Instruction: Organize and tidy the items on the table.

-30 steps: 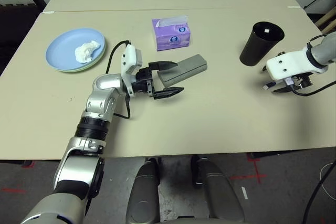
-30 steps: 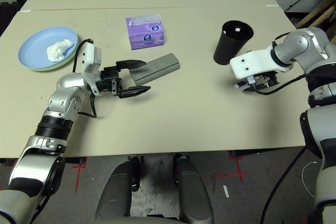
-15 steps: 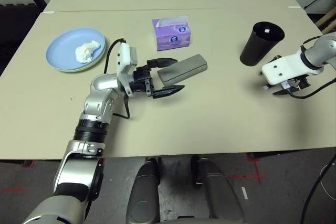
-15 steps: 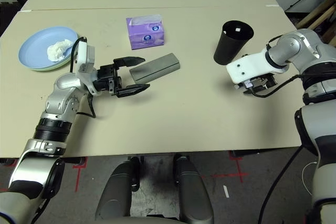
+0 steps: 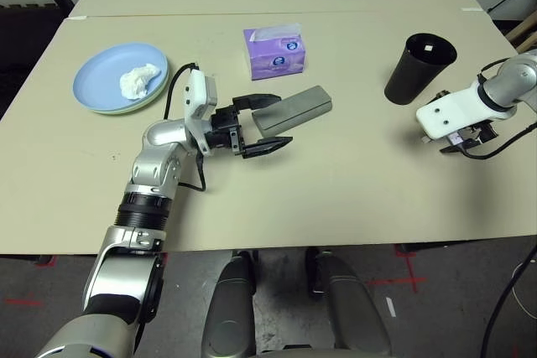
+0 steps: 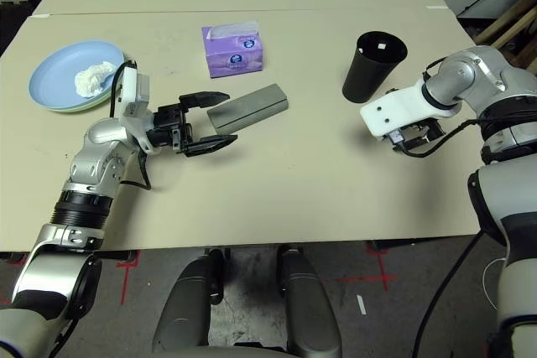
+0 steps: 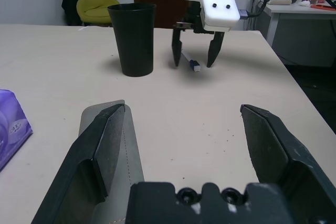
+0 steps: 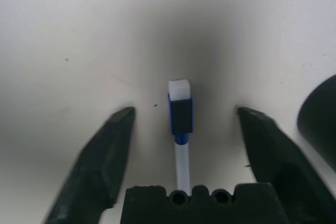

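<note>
At right of frame, the right gripper (image 8: pixel 181 124) straddled the white pen (image 8: pixel 180 129), fingers apart; closing squarely would suit. The left gripper (image 5: pixel 262 122) stood released beside the grey case (image 5: pixel 294 109).

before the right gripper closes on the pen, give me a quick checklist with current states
1. Pen lies between the right gripper fingers: ok
2. Right jaws open, not touching pen: ok
3. Pen flat on table: ok
4. Cup stands apart from right gripper: ok
5. Left gripper open, one finger above the case end, nothing held: ok
6. Right fingertips down at table level: ok
</note>
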Robot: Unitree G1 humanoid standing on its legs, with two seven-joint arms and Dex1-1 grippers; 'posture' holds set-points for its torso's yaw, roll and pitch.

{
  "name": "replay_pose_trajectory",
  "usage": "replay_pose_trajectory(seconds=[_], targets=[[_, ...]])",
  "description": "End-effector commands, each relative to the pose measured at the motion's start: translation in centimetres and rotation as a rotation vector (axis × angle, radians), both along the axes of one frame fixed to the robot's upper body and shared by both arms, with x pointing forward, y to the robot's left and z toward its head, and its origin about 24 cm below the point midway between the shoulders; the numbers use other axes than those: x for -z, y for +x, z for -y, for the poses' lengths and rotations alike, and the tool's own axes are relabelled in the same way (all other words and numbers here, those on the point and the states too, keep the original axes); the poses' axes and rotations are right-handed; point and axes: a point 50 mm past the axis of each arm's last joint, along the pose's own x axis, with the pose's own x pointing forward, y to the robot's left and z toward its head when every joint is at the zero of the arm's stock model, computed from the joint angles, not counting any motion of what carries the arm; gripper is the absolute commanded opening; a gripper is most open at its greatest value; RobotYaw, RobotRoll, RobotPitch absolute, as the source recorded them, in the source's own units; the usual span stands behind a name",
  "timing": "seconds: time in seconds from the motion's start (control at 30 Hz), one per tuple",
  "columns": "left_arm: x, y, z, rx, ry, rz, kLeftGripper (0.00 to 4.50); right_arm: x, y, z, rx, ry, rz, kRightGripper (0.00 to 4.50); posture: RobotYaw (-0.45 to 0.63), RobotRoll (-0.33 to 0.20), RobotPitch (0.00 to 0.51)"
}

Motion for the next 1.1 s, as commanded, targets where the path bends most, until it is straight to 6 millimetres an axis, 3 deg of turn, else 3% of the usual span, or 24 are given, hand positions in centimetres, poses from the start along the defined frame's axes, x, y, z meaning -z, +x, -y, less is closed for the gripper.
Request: replay_pose_trajectory(seconds=[0.03, 0.2, 0.27, 0.43, 0.77, 0.93, 1.1], targets=[[0.0, -0.4, 0.1, 0.013, 0.002, 0.011, 4.50, 0.3, 0.0, 0.0, 0.001, -0.004, -0.018, 2.84, 0.13, 0.000, 0.266], [-0.1, -0.4, 0.2, 0.022, -0.010, 0.012, 4.50, 0.2, -0.1, -0.1, -0.003, 0.001, -0.034, 0.89, 0.12, 0.000, 0.265], [-0.1, -0.4, 0.2, 0.026, -0.012, 0.012, 4.50, 0.1, -0.1, -0.1, -0.003, 0.003, -0.035, 0.40, 0.12, 0.000, 0.262], [-0.2, -0.4, 0.2, 0.033, -0.016, 0.013, 4.50, -0.6, -0.1, -0.2, 0.005, 0.036, -0.040, 0.40, 0.11, 0.000, 0.257], [-0.4, -0.2, 0.4, 0.049, -0.019, 0.023, 4.50, -4.2, 0.2, -1.8, 0.056, 0.363, -0.085, 0.40, 0.10, 0.000, 0.247], [-0.3, -0.2, 0.4, 0.037, -0.018, 0.039, 4.50, -6.5, 0.4, -3.5, 0.089, 0.794, -0.103, 0.40, 0.09, 0.000, 0.244], [-0.2, 0.0, 0.2, -0.011, -0.037, 0.035, 4.50, -6.9, -0.9, -4.1, 0.078, 1.111, -0.179, 0.40, 0.08, 0.000, 0.245]])
